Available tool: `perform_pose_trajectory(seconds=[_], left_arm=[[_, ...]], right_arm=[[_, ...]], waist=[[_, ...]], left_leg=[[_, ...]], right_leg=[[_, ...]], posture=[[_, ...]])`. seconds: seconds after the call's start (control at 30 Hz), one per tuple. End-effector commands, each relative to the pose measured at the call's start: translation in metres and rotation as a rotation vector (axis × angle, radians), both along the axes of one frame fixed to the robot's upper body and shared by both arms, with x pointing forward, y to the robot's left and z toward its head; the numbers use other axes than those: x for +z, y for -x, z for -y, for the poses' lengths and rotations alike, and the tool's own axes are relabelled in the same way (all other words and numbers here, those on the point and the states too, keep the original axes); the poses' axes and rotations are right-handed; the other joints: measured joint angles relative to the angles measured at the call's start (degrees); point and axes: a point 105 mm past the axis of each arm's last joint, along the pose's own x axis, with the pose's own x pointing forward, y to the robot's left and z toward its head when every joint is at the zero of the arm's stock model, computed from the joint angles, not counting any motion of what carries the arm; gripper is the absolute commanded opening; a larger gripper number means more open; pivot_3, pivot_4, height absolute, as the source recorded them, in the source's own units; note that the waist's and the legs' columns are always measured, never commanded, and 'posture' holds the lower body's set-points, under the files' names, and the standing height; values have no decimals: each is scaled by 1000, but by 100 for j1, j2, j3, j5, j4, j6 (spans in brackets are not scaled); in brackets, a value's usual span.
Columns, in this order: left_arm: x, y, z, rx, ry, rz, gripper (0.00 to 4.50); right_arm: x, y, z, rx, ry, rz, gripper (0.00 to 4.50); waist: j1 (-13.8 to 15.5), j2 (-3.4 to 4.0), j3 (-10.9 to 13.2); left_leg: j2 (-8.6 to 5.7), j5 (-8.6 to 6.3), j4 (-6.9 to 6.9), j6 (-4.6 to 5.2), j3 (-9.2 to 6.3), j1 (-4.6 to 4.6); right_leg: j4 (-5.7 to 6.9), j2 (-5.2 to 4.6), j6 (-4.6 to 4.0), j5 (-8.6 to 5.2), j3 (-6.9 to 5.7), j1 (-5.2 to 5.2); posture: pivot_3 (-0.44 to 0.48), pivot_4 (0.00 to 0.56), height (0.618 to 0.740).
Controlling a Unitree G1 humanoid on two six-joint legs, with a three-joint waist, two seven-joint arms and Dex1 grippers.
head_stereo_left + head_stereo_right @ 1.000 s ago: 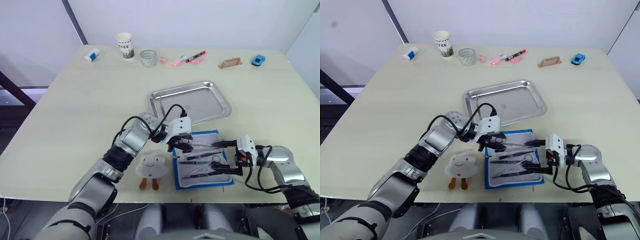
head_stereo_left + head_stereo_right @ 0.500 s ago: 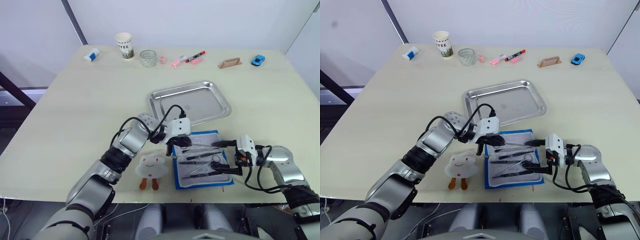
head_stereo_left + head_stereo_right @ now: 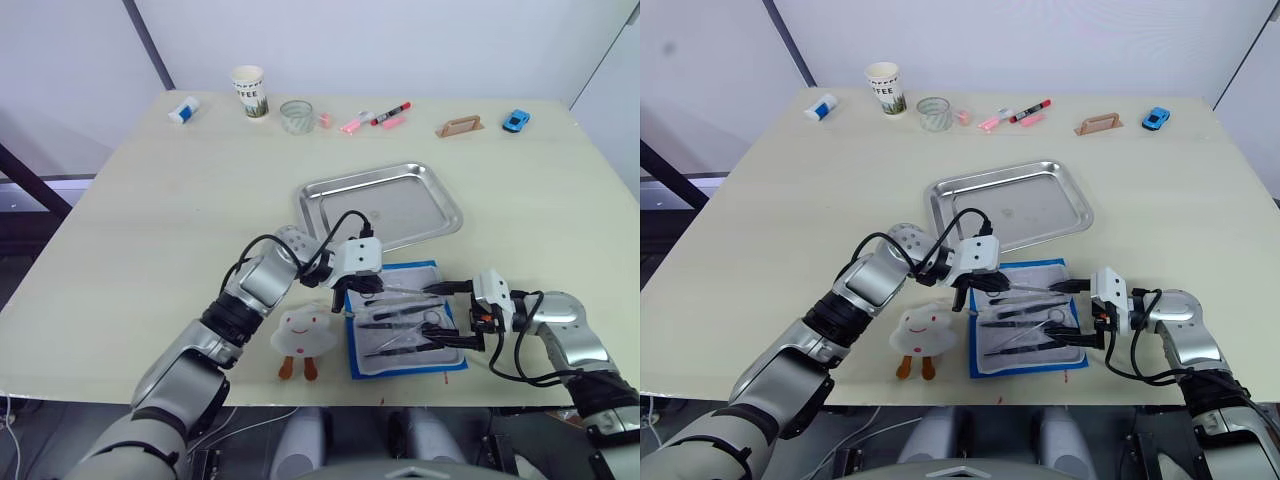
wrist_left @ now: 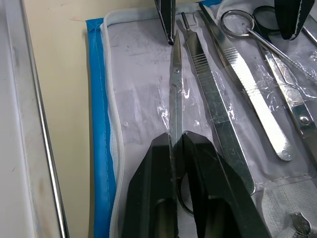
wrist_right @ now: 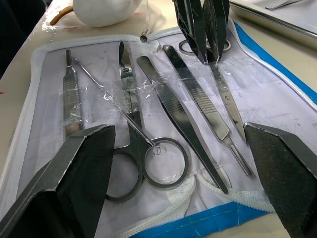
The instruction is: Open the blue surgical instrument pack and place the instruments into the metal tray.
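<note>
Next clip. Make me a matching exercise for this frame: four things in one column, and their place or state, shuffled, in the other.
Things:
1. left hand
2. right hand
3. blue pack
4. metal tray

Place or state:
A. lying open on the table, with tools in its clear lining
B. shut on a pair of scissors in the pack
C. open at the pack's right edge
D. on the table beyond the pack, one thin metal tool in it

Pairs: 1-B, 2-C, 3-A, 4-D
</note>
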Motion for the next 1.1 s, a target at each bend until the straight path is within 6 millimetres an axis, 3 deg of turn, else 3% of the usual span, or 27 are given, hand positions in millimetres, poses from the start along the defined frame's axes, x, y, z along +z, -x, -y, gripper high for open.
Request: perform_pose_trajectory(seconds=[0.03, 0.37, 0.67, 1.1], left_arm=[[-7, 0, -15, 35, -59, -39, 216], [24, -1, -7, 22, -9, -25, 216], [33, 0, -13, 28, -8, -26, 216], [30, 9, -46, 96, -29, -49, 216]], right_arm=[[-18, 7, 0, 1, 44, -67, 4500], [-19, 6, -4, 11, 46, -69, 4500], [-21, 8, -6, 18, 49, -75, 4500], [-21, 8, -7, 25, 44, -79, 4500]], waist=[[-7, 0, 0], [-69, 0, 0], [-99, 0, 1], [-120, 1, 1]], left_leg=[[0, 0, 0, 0, 0, 1], [2, 0, -1, 0, -3, -3], [2, 0, -1, 0, -9, -4], [5, 0, -2, 0, -9, -4]], right_leg=[[0, 1, 0, 0, 0, 0], [0, 3, 0, -1, -1, -2], [0, 3, 0, -1, -1, -4], [1, 3, -1, -1, 0, -6]], posture=[[0, 150, 740], [0, 150, 740], [0, 150, 740], [0, 150, 740]])
